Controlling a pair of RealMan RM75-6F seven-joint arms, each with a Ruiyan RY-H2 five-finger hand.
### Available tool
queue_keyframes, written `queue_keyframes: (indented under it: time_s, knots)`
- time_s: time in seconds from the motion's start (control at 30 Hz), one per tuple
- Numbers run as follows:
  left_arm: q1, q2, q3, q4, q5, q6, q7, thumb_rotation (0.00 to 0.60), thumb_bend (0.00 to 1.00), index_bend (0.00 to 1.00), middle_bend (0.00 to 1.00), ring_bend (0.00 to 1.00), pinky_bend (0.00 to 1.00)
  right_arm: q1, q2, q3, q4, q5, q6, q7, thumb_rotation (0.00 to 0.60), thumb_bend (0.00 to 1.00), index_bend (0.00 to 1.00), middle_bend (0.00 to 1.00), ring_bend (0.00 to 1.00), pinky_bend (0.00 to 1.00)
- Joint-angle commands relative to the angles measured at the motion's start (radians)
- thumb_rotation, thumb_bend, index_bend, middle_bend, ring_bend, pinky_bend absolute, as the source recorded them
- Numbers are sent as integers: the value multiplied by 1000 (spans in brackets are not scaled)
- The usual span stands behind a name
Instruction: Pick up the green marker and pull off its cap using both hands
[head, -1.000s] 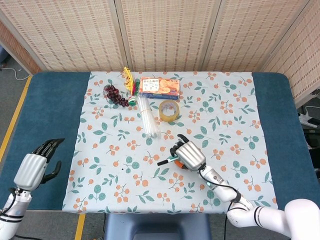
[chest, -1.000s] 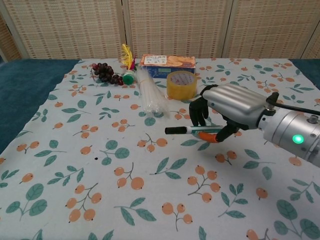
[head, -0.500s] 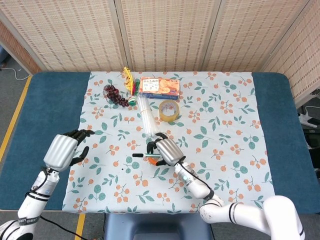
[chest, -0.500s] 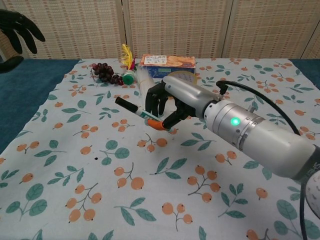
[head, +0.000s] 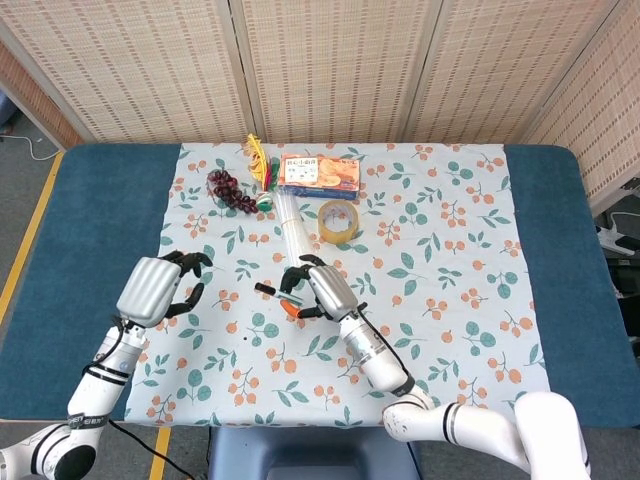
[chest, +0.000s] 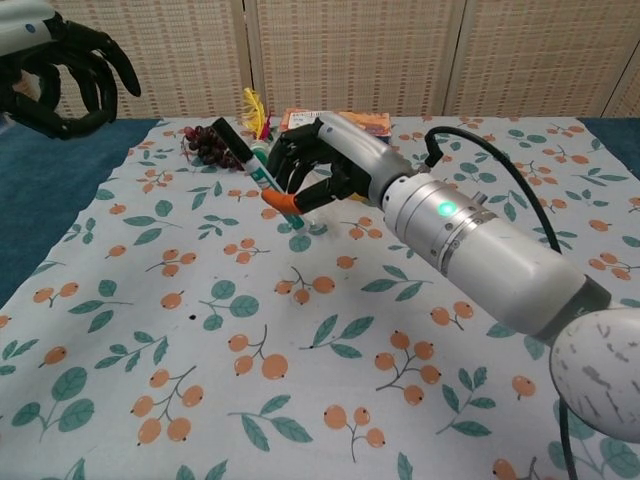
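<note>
- Over the floral tablecloth (head: 450, 250), my right hand (head: 318, 290) holds the green marker (chest: 252, 163) in the air, black cap end pointing toward my left side.
- My left hand (head: 160, 288) hovers apart from it, fingers curled loosely, holding nothing.

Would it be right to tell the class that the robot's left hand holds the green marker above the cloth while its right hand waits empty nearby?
No, the hands are swapped. In the chest view the right hand holds the green marker above the cloth, its black cap pointing towards the left hand, which waits empty nearby.
</note>
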Motion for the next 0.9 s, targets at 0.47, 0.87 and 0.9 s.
queue_keyframes:
  time_s: [0.47, 0.87, 0.9]
  knots:
    - [-86, -100, -29, -56, -171, -54, 8, 600, 377, 361, 505, 475, 731, 30, 3, 4, 43, 6, -11, 6, 600, 436, 832, 682, 435, 150]
    - [-126, -163, -38, 4, -217, -17, 78, 600, 367, 349, 466, 479, 732, 34, 16, 0, 43, 12, -20, 30, 600, 436, 832, 682, 435, 150]
    - [-129, -167, -38, 6, -219, -16, 79, 600, 367, 361, 478, 480, 733, 35, 13, -2, 48, 11, -19, 31, 600, 436, 832, 682, 435, 150]
